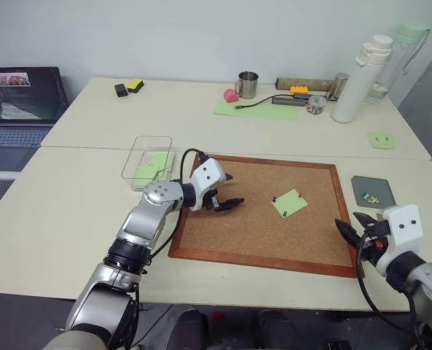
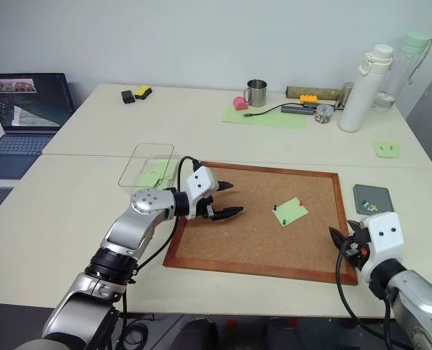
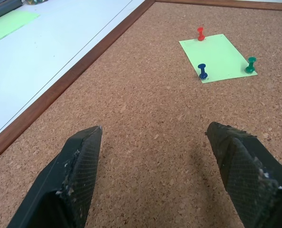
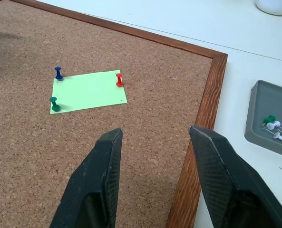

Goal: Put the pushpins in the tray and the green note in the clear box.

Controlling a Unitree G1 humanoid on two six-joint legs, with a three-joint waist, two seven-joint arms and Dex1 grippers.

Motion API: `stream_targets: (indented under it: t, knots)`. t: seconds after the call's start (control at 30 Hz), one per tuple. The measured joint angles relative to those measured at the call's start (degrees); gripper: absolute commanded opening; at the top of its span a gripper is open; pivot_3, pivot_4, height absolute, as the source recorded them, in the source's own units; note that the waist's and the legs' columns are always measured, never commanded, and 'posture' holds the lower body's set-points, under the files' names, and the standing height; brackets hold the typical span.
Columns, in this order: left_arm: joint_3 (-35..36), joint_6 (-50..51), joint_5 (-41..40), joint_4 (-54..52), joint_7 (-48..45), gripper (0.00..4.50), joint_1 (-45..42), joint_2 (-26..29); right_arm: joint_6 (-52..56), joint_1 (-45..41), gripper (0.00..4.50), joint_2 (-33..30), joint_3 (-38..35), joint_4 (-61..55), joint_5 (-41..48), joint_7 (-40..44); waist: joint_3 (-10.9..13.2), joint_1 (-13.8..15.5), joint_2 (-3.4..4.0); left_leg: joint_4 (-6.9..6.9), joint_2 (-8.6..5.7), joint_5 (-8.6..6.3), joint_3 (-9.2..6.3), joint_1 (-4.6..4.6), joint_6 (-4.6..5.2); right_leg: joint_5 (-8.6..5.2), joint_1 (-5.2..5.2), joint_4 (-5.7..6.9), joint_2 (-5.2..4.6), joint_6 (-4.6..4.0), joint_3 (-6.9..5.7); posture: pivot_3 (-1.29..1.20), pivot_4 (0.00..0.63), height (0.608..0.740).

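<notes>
The green note (image 1: 290, 203) lies pinned to the corkboard (image 1: 223, 240) by three pushpins (image 3: 203, 71), at three o'clock from the left gripper (image 1: 226, 191), which is partly open, empty. It should pinch one pinhead squarely and pull straight up.

Rough, matt cork board (image 1: 259, 219) in a smooth wood frame; on it, a matt paper green note (image 1: 290, 203) under glossy plastic pushpins (image 4: 119, 79).

Light green note (image 4: 88, 91); red pin (image 4: 119, 79), blue pin (image 4: 58, 73), green pin (image 4: 54, 104); dark grey tray (image 4: 263, 114).
</notes>
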Motion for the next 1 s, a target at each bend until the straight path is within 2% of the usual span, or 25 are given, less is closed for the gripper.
stream_targets:
  t: [0.7,0.83,0.87,1.0]
  knots:
    - [0.1,4.6,-2.7,0.0,-2.7,3.73,-0.2,-0.1,0.1,-0.3,2.31,-0.2,0.0,0.0,0.0,0.0,0.0,0.0,0.0,0.0,0.0,0.0,0.0,0.0,0.0,0.0,0.0,0.0,0.0,0.0,0.0,0.0,0.15,0.74]
    - [1.5,5.7,-5.8,-1.2,-5.0,3.3,-0.1,0.1,0.1,-1.7,2.31,-0.8,0.2,0.0,0.0,0.2,0.0,-0.1,0.0,0.01,0.01,0.0,0.01,0.0,0.0,0.0,0.0,0.0,0.0,0.0,0.01,0.0,0.15,0.74]
    - [2.1,6.3,-7.0,-2.1,-5.6,2.97,-0.1,0.2,0.1,-2.4,2.31,-1.3,0.4,0.0,0.0,0.5,0.0,-0.1,0.0,0.01,0.01,0.0,0.0,0.01,0.0,0.0,0.0,0.0,0.0,0.0,0.0,0.0,0.15,0.74]
    - [2.5,8.4,-9.9,-4.5,-7.6,2.3,0.1,1.1,0.1,-6.0,2.31,-3.1,2.5,1.0,-0.1,1.7,0.0,-0.1,0.01,0.02,0.0,0.0,0.0,0.02,0.0,0.0,0.01,0.01,0.02,0.0,0.0,0.0,0.15,0.74]
